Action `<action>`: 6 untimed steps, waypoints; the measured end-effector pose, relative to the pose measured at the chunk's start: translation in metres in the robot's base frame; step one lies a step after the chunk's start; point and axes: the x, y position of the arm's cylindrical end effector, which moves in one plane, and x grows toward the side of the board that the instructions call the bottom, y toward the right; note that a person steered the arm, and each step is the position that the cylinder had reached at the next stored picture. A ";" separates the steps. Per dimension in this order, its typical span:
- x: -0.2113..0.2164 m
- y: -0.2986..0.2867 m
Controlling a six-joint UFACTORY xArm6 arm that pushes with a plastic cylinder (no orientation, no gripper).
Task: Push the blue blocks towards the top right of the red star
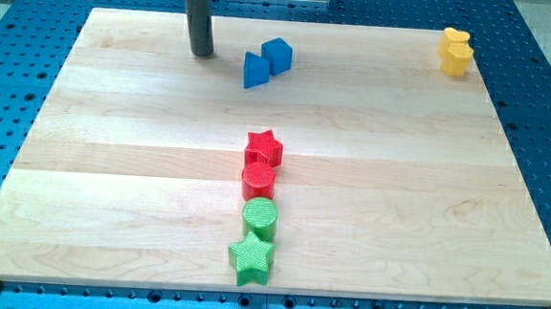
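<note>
Two blue blocks sit together near the view's top centre: a blue cube (278, 54) and a blue wedge-like block (255, 71) touching its lower left. The red star (264, 147) lies near the board's middle, well below them. My tip (201, 53) is on the board to the left of the blue blocks, a short gap away from the wedge-like one, touching neither.
A red cylinder (259, 180) touches the red star from below, then a green cylinder (260, 216) and a green star (251, 257) follow in a column. Two yellow blocks sit together at the top right corner. The wooden board (112, 164) lies on a blue perforated table.
</note>
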 end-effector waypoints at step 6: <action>0.047 0.081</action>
